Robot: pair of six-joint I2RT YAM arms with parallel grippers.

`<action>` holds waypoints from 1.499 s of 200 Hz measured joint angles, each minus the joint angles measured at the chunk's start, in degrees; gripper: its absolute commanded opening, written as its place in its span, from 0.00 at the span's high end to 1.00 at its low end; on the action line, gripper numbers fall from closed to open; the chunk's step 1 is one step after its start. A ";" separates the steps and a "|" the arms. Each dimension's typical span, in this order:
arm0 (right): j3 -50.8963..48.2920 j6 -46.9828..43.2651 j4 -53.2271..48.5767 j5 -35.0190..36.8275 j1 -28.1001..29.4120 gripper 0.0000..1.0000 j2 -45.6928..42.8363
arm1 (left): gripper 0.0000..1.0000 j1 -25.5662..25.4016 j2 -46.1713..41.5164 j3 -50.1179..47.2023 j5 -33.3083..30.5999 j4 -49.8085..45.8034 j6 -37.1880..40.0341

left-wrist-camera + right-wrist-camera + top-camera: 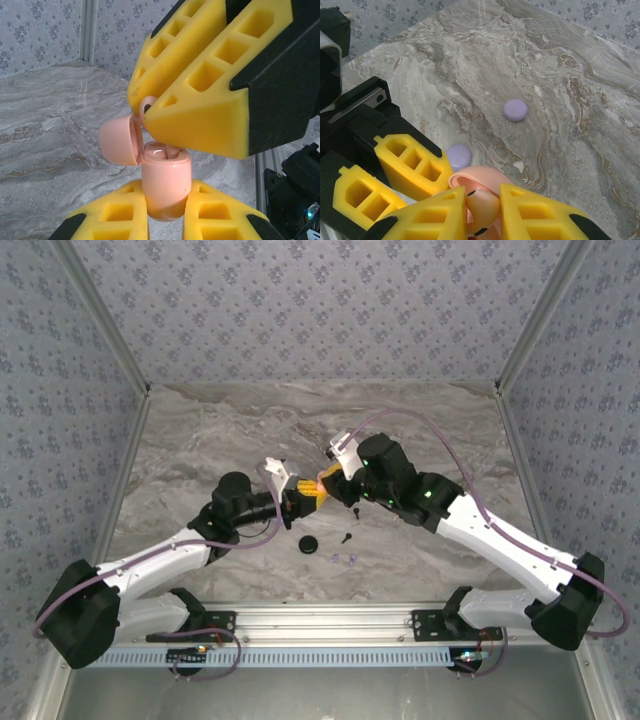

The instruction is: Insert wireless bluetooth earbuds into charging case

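Note:
My left gripper [166,200] is shut on a pale pink charging case [167,175], held upright with its lid [119,140] hinged open to the left. Right above the case's open top, my right gripper [482,202] is part open around a pale pink earbud [483,207]; the earbud's tip [146,106] peeks out between the yellow fingers [200,95]. From above, both grippers meet at mid-table [312,490]. Two black earbuds [345,537] and two lilac earbuds [341,560] lie on the table in front of them.
A round black case [308,543] sits on the marble table [200,430] close to the left gripper. Two lilac round pieces [515,110] [458,156] lie beyond the grippers. Patterned walls enclose the table on three sides.

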 measured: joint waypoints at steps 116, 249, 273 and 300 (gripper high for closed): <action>8.24 1.42 -5.09 -4.81 -1.64 0.57 2.80 | 1.00 -0.15 0.00 0.00 -0.35 1.22 -0.02; -5.99 20.85 -15.21 -5.62 -26.32 0.45 0.81 | 1.00 -0.17 -4.20 -0.13 -4.57 2.34 0.13; -12.15 24.02 -14.97 -5.11 -28.11 0.46 4.02 | 1.00 -0.15 -5.33 -0.13 -4.94 1.11 0.55; -16.37 26.82 -13.64 -4.20 -29.51 0.48 8.39 | 1.00 -0.15 -6.05 -0.13 -5.27 0.31 1.03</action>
